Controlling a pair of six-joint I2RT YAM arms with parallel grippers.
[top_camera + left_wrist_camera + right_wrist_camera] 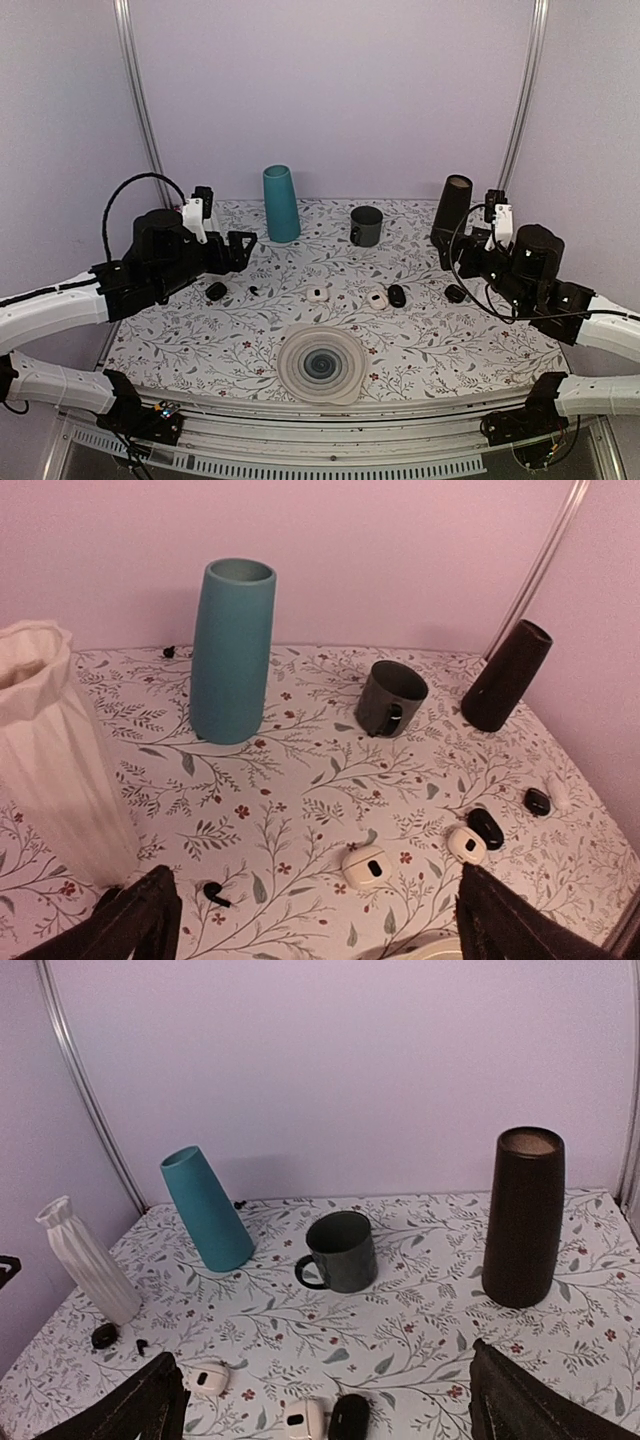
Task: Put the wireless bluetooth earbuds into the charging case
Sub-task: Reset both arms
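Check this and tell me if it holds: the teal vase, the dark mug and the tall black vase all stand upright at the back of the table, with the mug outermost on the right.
Not quite. The mug is not outermost: it stands between the teal vase and the black vase, which is furthest right. The top external view shows this. All three do stand upright at the back.

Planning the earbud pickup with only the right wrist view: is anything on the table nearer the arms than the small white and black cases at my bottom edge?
Observer: Yes, the top view shows a round swirl-patterned dish near the front edge of the table.
Operator: Anything off my frame's right side?
Observer: A small black item lies right of the black case.
Operator: Left gripper state?
Observer: The left gripper is open, fingers wide apart, holding nothing.
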